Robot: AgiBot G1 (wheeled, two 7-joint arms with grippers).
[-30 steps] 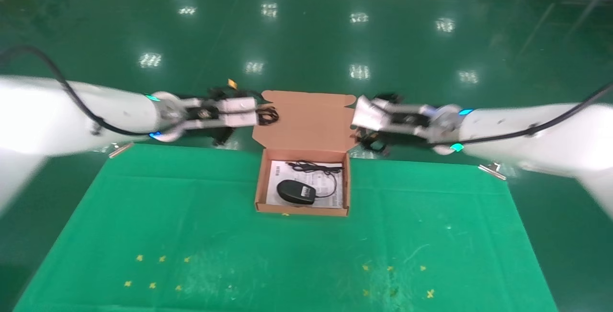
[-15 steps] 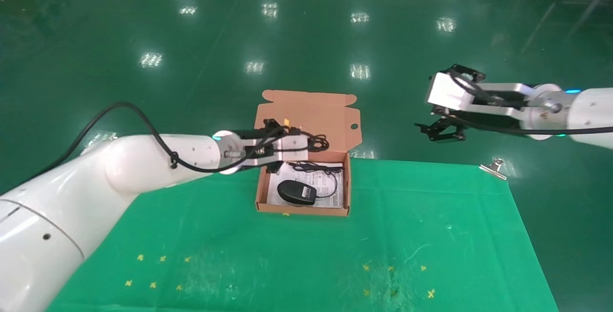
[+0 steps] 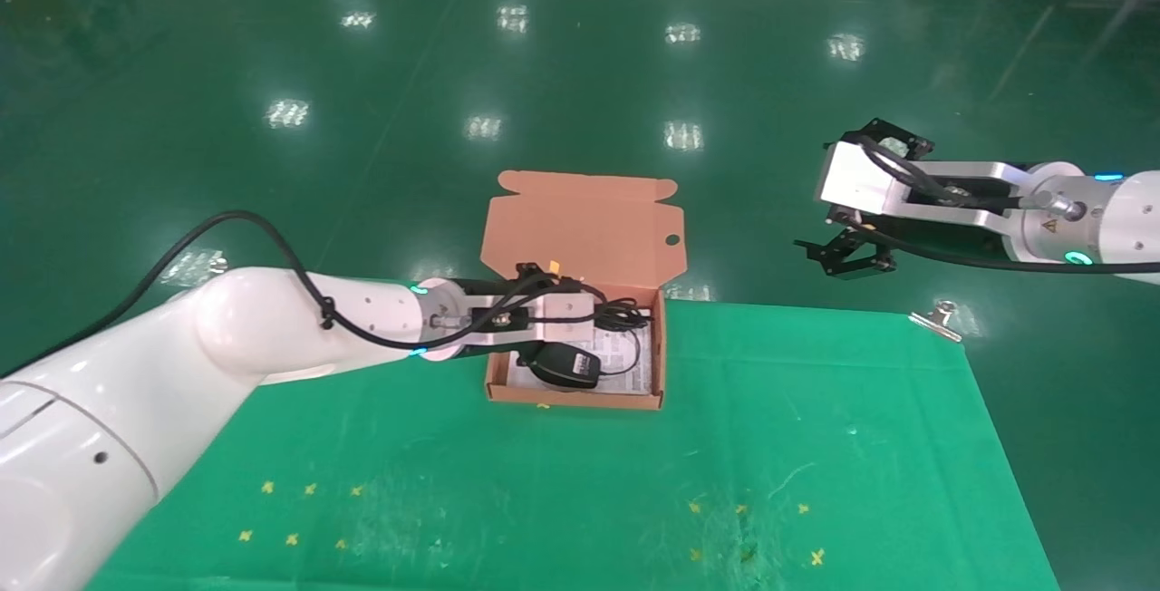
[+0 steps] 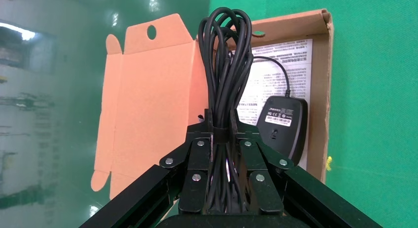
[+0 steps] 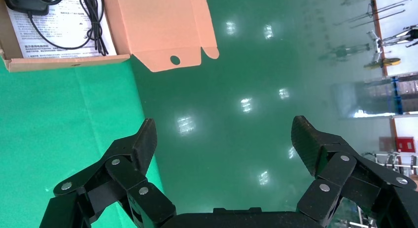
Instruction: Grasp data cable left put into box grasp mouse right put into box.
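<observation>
While the left gripper (image 4: pixel 220 139) pinches the bundled black data cable (image 4: pixel 224 65) above the open salmon-orange cardboard box (image 3: pixel 580 227), one black oval mouse (image 3: pixel 564 365) already lies inside on a white printed sheet (image 3: pixel 632 364). Only releasing the single cable into the one box appears left. Well to the right, the right gripper (image 5: pixel 224 149) hangs spread and empty over the floor.

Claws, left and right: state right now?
Left claw: closed on the data cable, above the box.
Right claw: open, empty, off the table's back edge.
</observation>
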